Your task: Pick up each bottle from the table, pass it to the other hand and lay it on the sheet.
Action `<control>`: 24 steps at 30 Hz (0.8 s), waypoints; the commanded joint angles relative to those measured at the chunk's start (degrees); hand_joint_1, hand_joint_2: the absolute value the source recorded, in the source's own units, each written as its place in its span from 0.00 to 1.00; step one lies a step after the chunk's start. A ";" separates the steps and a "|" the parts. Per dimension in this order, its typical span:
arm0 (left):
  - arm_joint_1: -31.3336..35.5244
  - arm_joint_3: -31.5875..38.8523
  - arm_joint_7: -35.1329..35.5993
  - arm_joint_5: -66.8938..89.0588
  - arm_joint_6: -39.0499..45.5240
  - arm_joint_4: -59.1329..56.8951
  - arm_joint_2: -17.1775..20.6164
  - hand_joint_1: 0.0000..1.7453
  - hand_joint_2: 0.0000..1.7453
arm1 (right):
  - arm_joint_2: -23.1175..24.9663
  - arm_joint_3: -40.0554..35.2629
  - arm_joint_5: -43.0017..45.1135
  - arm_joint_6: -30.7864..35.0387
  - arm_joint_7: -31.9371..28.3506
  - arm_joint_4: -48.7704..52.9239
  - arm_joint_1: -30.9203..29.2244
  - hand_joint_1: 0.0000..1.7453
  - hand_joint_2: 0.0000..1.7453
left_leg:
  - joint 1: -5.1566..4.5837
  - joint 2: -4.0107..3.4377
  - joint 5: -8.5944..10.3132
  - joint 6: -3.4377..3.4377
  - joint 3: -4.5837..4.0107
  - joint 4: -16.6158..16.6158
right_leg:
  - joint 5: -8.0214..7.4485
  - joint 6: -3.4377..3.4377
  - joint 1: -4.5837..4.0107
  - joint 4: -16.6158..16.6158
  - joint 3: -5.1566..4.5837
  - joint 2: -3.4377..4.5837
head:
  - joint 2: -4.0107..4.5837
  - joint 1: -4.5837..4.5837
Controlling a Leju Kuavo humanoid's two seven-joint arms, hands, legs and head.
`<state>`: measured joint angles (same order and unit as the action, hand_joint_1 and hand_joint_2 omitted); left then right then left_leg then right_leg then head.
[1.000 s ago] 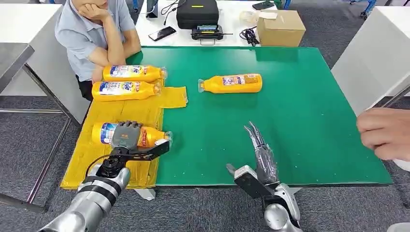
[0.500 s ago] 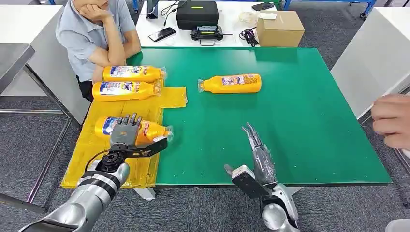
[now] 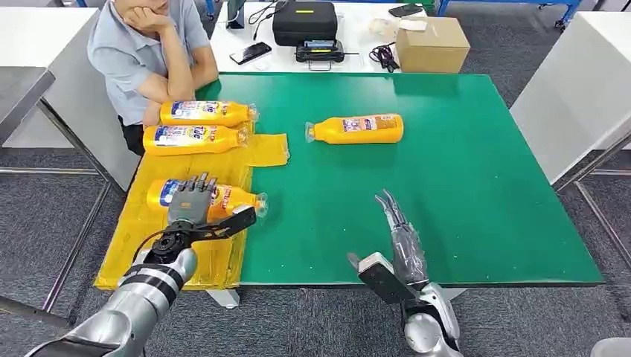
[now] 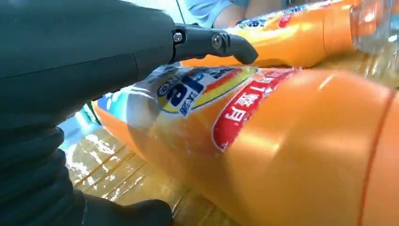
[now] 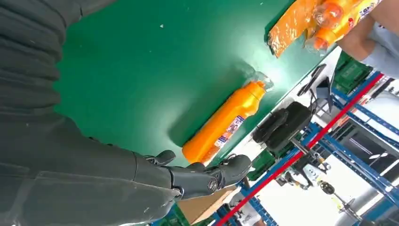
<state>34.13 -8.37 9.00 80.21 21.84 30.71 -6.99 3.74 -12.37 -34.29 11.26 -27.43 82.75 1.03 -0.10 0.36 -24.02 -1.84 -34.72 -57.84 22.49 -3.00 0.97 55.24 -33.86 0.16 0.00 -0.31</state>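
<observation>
An orange bottle point(image 3: 227, 201) lies on its side on the yellow sheet point(image 3: 149, 245), cap toward the green table. My left hand point(image 3: 192, 210) hovers just in front of and over it with fingers spread, holding nothing; up close the bottle point(image 4: 291, 146) lies beside the thumb point(image 4: 211, 42). Two more orange bottles point(image 3: 205, 113) point(image 3: 195, 139) lie at the sheet's far end. Another bottle point(image 3: 356, 129) point(image 5: 221, 125) lies on the green table point(image 3: 461, 193). My right hand point(image 3: 399, 236) is held over the table's near edge, fingers straight and empty.
A person point(image 3: 149, 52) sits at the far left corner, elbows by the far bottles. Behind the green table a white table carries a black case point(image 3: 303, 21), a cardboard box point(image 3: 431, 43), a phone point(image 3: 249, 51) and cables. Grey carpet lies around.
My left hand's fingers have lifted off the near bottle and spread, leaving it on the sheet. A person's hand at the right edge has gone from view. My right hand has hardly moved.
</observation>
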 commanded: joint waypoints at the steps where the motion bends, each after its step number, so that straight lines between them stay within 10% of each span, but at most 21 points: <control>1: -2.79 -1.48 -1.61 -1.04 0.97 2.17 -1.23 0.00 1.00 | -0.23 1.35 0.11 0.62 -0.10 -2.69 -1.06 0.00 1.00 | 0.01 -0.06 -0.05 0.05 0.10 0.05 | 0.02 0.07 -0.02 -0.06 0.11 0.04 | 0.00 0.00; 9: -19.35 -11.99 -10.23 -13.42 4.07 34.55 -2.57 0.00 1.00 | 0.79 5.23 6.31 -0.06 -2.84 2.35 4.04 0.00 1.00 | -0.03 0.02 -0.16 0.06 -0.05 0.00 | 0.15 0.08 0.00 -0.01 -0.04 -0.05 | 0.00 0.02; 24: -22.35 -18.37 -8.88 -10.29 4.50 40.40 -0.75 0.00 1.00 | 3.07 7.38 12.81 -2.67 -6.33 4.53 4.90 0.00 1.00 | -0.01 0.04 -0.19 0.04 -0.34 0.00 | 0.20 -0.03 -0.02 -0.02 -0.30 -0.04 | 0.00 0.00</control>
<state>12.18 -22.19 -0.09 70.10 28.41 68.37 -10.27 5.20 -8.00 -26.29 11.54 -32.02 86.34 5.86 -0.13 0.42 -24.13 -1.89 -35.25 -57.85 22.61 -3.13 0.99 55.23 -34.34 0.14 0.00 -0.31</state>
